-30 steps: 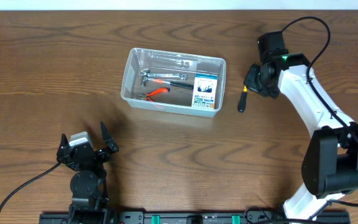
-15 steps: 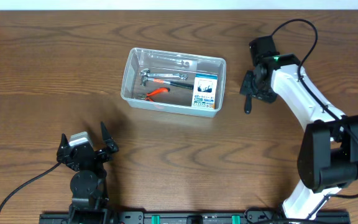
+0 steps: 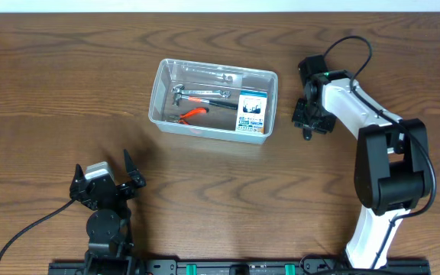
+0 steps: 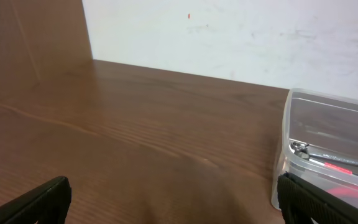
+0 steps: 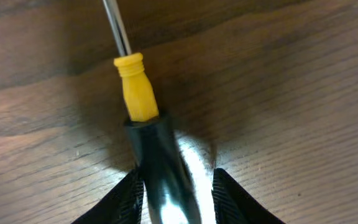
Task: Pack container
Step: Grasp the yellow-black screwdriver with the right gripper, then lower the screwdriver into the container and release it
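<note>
**Spotter:** What worries you from here?

**Me:** The screwdriver (image 5: 143,112). My right gripper (image 5: 176,199) is closing around the black handle, with the yellow collar and the whole steel shaft sticking out ahead of the fingers. With that much length in front, I think it could swivel in the grip once I swing it sideways. It isn't off the table (image 3: 52,76) yet.

**Spotter:** And the container (image 3: 208,130)?

**Me:** It sits left of the right gripper (image 3: 312,116), near but not touching. If I come across too low, the shaft could catch the thick rim and shove the bin, which looks light. The blue-and-white box (image 3: 252,111) stands at the end nearest me, so dropping there could leave the tool propped on it. The pliers (image 3: 192,114) and wrench (image 3: 201,94) fill the middle.

**Spotter:** How is the right arm placed?

**Me:** It reaches up from its base at the table's near right and folds back toward the bin, wrist pointing down at the wood.

**Spotter:** And the left?

**Me:** Tucked low by its base, well apart from everything. The left gripper (image 3: 104,169) is spread wide and holds nothing. Its camera looks across bare wood at the container's end wall (image 4: 284,155).
</note>
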Robot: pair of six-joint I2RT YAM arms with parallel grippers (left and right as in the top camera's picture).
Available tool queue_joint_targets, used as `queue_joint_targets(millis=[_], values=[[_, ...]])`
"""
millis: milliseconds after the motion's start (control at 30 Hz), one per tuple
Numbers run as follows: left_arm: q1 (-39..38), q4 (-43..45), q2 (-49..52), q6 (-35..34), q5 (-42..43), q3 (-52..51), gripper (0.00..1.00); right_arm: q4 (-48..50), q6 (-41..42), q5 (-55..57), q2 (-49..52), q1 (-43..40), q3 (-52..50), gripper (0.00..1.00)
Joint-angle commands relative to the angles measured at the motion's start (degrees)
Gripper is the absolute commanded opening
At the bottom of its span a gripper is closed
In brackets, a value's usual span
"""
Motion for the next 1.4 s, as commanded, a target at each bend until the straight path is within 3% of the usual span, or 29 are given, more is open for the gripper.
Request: queue_joint_targets(millis=[0,67,233,600,833,1067,1367], values=[[-0.17,-1.68,-0.22,0.11,-1.14,-1.27,0.98,0.0,-1.79,0.83,0.46,0.15,-0.02,0.31],[-0.17,-1.68,-0.22,0.09,-1.14,-1.27,0.98,-0.04,-2.64,0.83,0.46,0.15,-0.02,0.24],[-0.17,-1.68,-0.22,0.09,-1.11,-1.27,0.98,-0.22,-4.09,-0.04,0.48,0.15,-0.09,0.24],[-0.17,-1.68,-0.22,0.09,-1.11,-1.27,0.98,1.27,-5.57,-0.04,0.07,-0.09,-0.92,0.08],[-0.17,-1.68,-0.22,0.09,-1.11,-1.27,0.98,0.48,-12.85,-5.49,-6.97,-0.2,6.73,0.01],[-0.17,-1.68,-0.22,0.09,-1.14,-1.27,0.98,0.87,-27.54,-12.09,-16.04,6.93,15.1,0.01],[-0.17,-1.68,-0.22,0.09,-1.14,-1.27,0.98,6.27,-59.71,-12.11,-14.27,21.35,15.41,0.01]])
